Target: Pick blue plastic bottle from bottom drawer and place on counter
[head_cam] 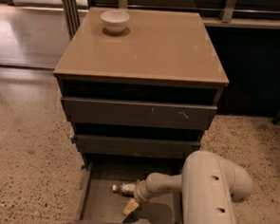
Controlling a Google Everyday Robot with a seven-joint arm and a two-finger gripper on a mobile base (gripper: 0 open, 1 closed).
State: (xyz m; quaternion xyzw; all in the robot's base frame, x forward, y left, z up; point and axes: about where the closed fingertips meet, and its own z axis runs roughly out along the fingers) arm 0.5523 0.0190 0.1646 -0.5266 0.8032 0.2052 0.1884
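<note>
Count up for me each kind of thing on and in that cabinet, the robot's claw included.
Drawers: 3, the bottom drawer pulled open
Bowls: 1, the white bowl on the counter
Bottles: 1, the blue plastic bottle lying in the bottom drawer
Grippers: 1, the gripper down in the bottom drawer by the bottle
Total: 6

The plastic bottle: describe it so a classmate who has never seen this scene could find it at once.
Under the tan counter, the bottom drawer stands open. The plastic bottle lies inside on its side, beside the robot's hand. It is small and clear with a white cap, unlike the white bowl up top.
</note>
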